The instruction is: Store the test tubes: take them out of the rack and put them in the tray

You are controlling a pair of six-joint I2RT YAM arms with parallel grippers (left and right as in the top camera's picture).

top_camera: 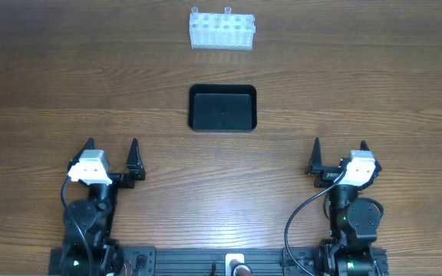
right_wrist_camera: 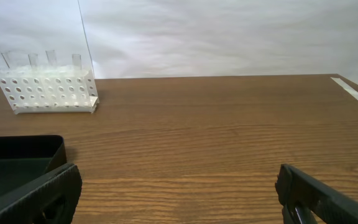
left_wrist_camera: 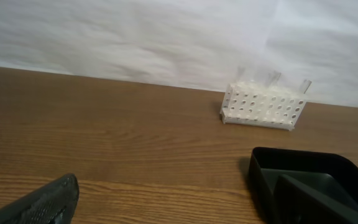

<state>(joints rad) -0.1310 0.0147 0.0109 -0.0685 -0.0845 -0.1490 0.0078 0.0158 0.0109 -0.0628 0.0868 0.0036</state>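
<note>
Nothing is under way yet: this is the opening step, with all tubes standing in the rack. The left end effector (top_camera: 112, 147) and right end effector (top_camera: 339, 147) sit at the near side of the bench (top_camera: 390, 77), both spread wide and holding nothing. One white test tube rack (top_camera: 221, 34) stands far centre, and one black tray (top_camera: 222, 107), with nothing in it, lies just nearer. Four test tubes (right_wrist_camera: 51, 58) appear to poke up from the rack. Next, I judge, one arm must reach far past the tray and close on a single tube top.
</note>
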